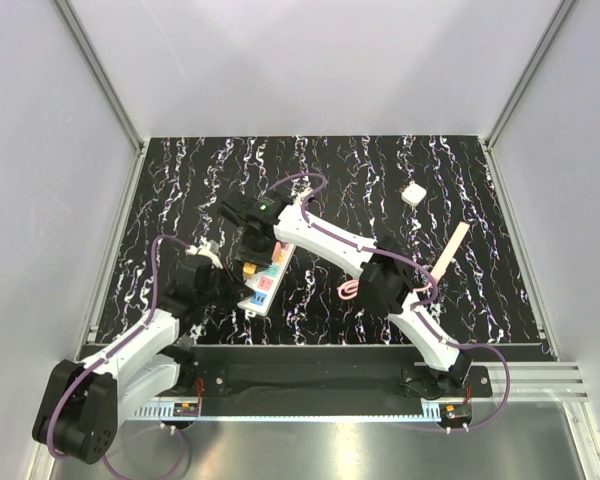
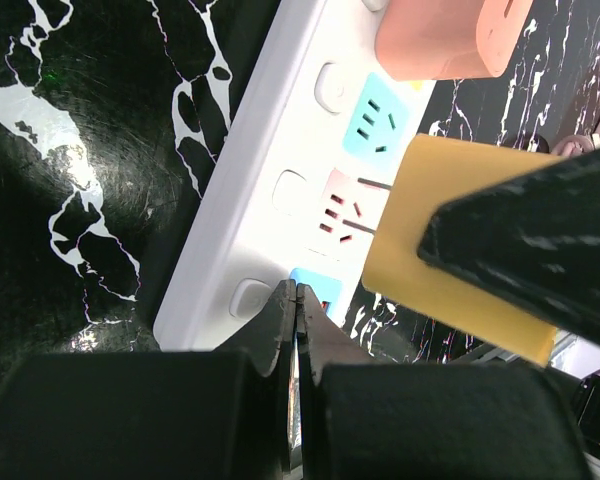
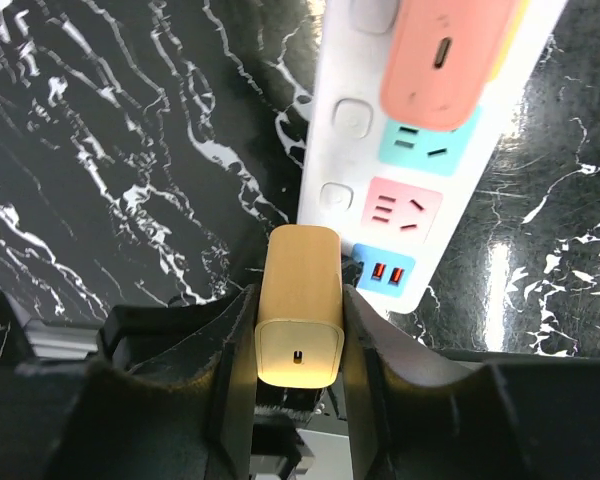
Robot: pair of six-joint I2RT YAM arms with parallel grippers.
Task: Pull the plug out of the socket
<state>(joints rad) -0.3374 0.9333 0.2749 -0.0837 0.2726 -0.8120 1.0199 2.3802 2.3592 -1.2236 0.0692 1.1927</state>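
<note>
The strip of surface [image 1: 180, 170] along the far edge is open from the far-left corner to a white cube [image 1: 412, 194]. Left of centre, the socket [image 1: 268, 282] is crowded. The left hand [image 2: 295, 300] presses its near end, and the right hand [image 3: 300, 330] holds a yellow plug [image 3: 298, 300] beside it. An orange plug [image 3: 442, 60] sits near its middle. A wooden stick [image 1: 448, 250] bars the right edge.

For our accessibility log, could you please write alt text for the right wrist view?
The right tool grips a yellow plug beside the white power strip, which holds a pink plug, on a black marbled table.
</note>
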